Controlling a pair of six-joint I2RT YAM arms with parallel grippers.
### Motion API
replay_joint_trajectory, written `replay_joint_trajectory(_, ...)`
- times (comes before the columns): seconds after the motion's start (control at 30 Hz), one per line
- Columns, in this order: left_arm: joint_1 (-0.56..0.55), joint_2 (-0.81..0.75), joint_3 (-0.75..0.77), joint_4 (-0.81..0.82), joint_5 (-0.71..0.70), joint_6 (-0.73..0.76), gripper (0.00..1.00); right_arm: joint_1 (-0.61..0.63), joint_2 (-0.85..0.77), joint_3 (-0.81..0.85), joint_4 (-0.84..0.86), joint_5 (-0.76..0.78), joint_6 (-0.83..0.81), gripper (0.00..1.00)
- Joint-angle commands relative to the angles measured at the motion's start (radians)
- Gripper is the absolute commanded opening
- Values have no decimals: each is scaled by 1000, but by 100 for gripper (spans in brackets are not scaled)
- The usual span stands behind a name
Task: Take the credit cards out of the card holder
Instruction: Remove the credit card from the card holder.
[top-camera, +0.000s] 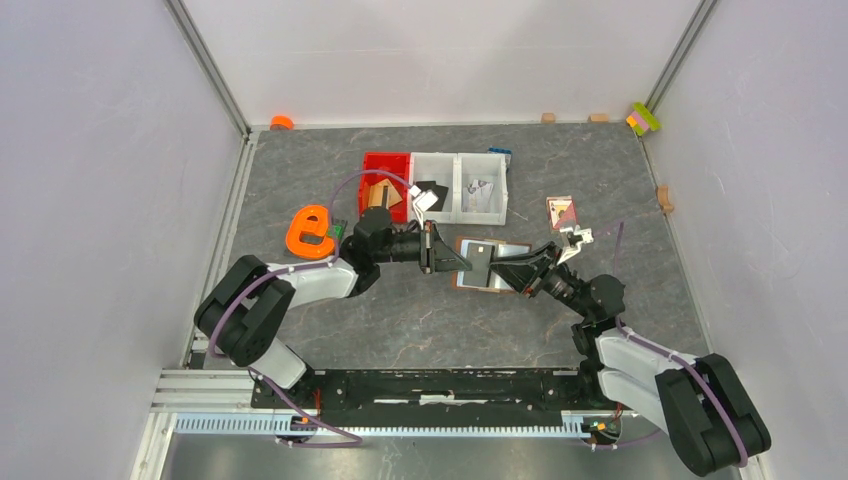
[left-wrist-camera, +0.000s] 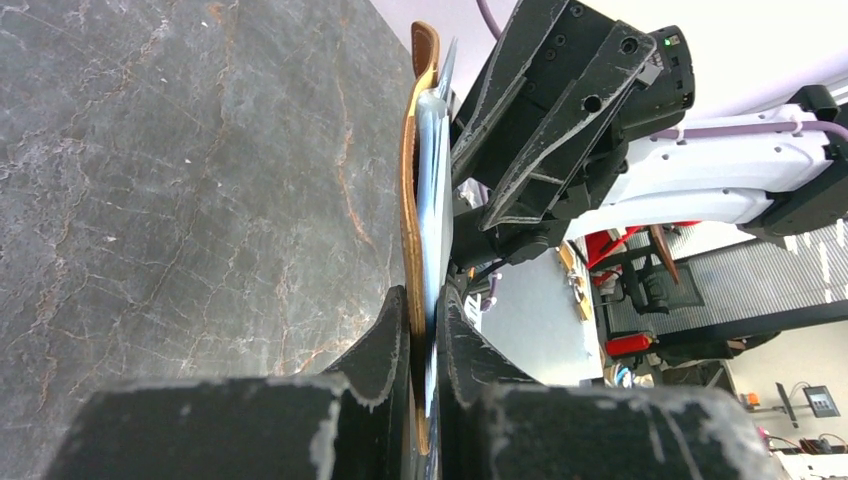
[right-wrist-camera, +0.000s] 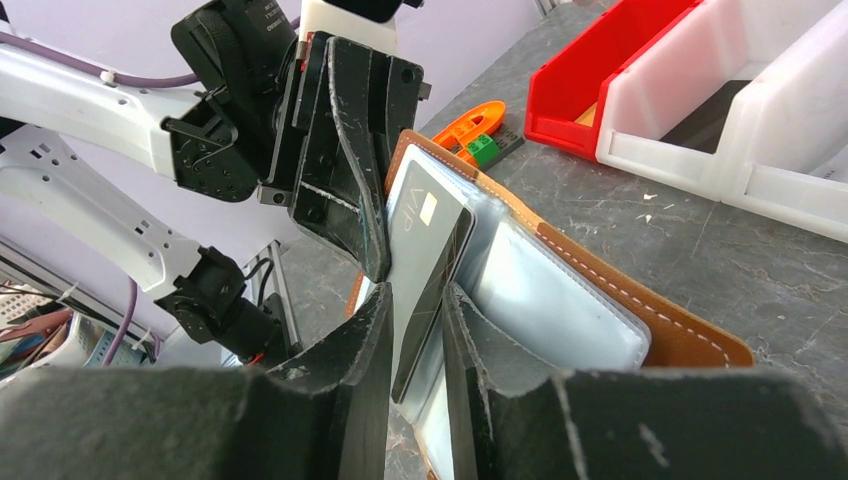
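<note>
The card holder (top-camera: 510, 250) is a brown leather wallet with pale grey-blue lining, held open above mid-table. My left gripper (top-camera: 452, 262) is shut on its left edge; the left wrist view shows its jaws (left-wrist-camera: 425, 295) pinching leather and lining (left-wrist-camera: 408, 200). A grey credit card (right-wrist-camera: 425, 250) marked VIP sticks up out of a sleeve of the card holder (right-wrist-camera: 690, 335). My right gripper (right-wrist-camera: 417, 290) stands with one finger on each side of that card, a narrow gap still showing, but it is nearly shut. From above, the right gripper (top-camera: 503, 272) meets the wallet from the right.
A red bin (top-camera: 385, 175) and two white bins (top-camera: 460, 185) stand just behind the wallet. An orange piece (top-camera: 310, 232) lies by the left arm. A pink-red picture card (top-camera: 562, 212) lies right of the bins. Small blocks (top-camera: 644, 118) sit along the back wall.
</note>
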Motion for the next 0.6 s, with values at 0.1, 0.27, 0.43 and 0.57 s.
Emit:
replay_joint_trajectory(0.1,-53,-6,58,-90,-2,87,2,25,33,33,44,-57,-7,33)
replay_joint_trajectory(0.27,-54,-12,58,-98,-5,95,2,48,92,63,28,-82,-9,35)
replay_joint_trajectory(0.43,-54,-15,60,-109,-11,101,2,75,134,94,9,-117,-15,27)
replay_joint_trajectory(0.57,-54,-12,61,-120,-16,104,2,86,148,94,55,-143,7,21)
